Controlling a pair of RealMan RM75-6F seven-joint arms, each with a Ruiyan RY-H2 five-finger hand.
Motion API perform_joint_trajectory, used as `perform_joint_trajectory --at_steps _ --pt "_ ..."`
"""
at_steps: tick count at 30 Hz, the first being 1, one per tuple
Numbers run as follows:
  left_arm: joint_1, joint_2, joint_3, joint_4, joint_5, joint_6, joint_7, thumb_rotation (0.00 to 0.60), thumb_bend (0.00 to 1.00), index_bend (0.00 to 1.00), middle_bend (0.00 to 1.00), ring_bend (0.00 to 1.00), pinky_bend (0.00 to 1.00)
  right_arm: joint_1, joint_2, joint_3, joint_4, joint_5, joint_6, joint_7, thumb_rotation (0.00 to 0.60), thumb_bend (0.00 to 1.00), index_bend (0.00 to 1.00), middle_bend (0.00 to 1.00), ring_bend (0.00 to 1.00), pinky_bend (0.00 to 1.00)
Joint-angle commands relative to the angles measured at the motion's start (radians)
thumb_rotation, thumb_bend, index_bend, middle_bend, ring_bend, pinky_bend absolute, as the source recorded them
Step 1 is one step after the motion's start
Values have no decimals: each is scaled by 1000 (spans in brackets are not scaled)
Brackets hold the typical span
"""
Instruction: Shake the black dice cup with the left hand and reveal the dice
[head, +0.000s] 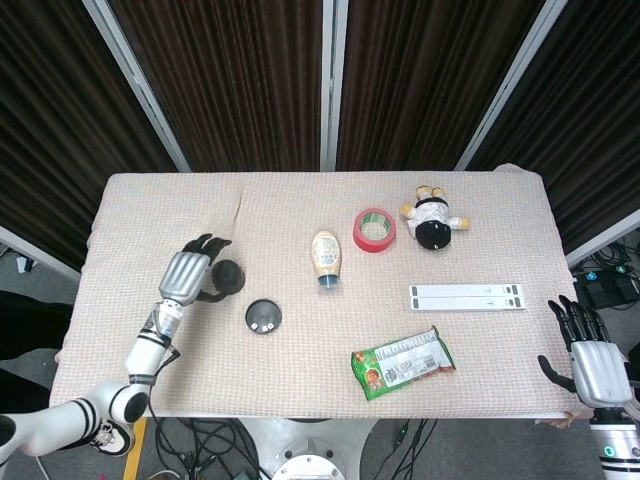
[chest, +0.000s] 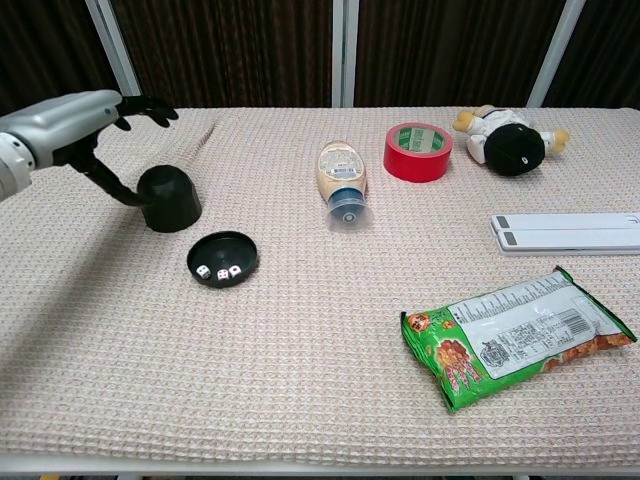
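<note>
Dark curtains hang behind the cloth-covered worktop (chest: 300, 330). Near its left edge the black dice cup (chest: 169, 198) stands mouth down, axis upright, beside its base (chest: 223, 257) holding the dice (chest: 220, 271). It looks light, rigid, smooth; grasp around its sides. The left hand (chest: 95, 112) hovers spread, empty; the right hand (head: 592, 360) rests open.

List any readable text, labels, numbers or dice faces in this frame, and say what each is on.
No text can be read here.
Green snack bag: white label panel with print, too small to read.
Squeeze bottle: label blurred.
Dice in the black base: pips too small to count.
White strips: marks illegible.
</note>
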Motion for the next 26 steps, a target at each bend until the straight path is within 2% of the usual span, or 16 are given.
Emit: perform_joint_trajectory --at_steps 1,6,8,15,26 --pt "55 105 14 -146 -44 57 123 600 41 146 145 85 173 0 -1 -2 1 -4 2 2 600 207 0 0 0 43" --pt "149 221 41 -319 -101 155 210 600 37 146 145 85 167 0 0 -4 -6 -18 17 -2 600 208 0 0 0 42" --pt "190 247 57 -351 -97 209 216 600 29 146 145 85 167 -2 2 -6 -12 -26 26 -6 600 208 0 0 0 42" --pt "316 260 118 -348 -15 397 206 600 17 146 145 85 166 -3 8 -12 -41 -46 43 -26 600 207 0 0 0 43" --pt "454 334 180 -401 54 518 148 600 16 146 148 85 164 -1 8 -17 -68 -62 49 -57 600 207 0 0 0 42"
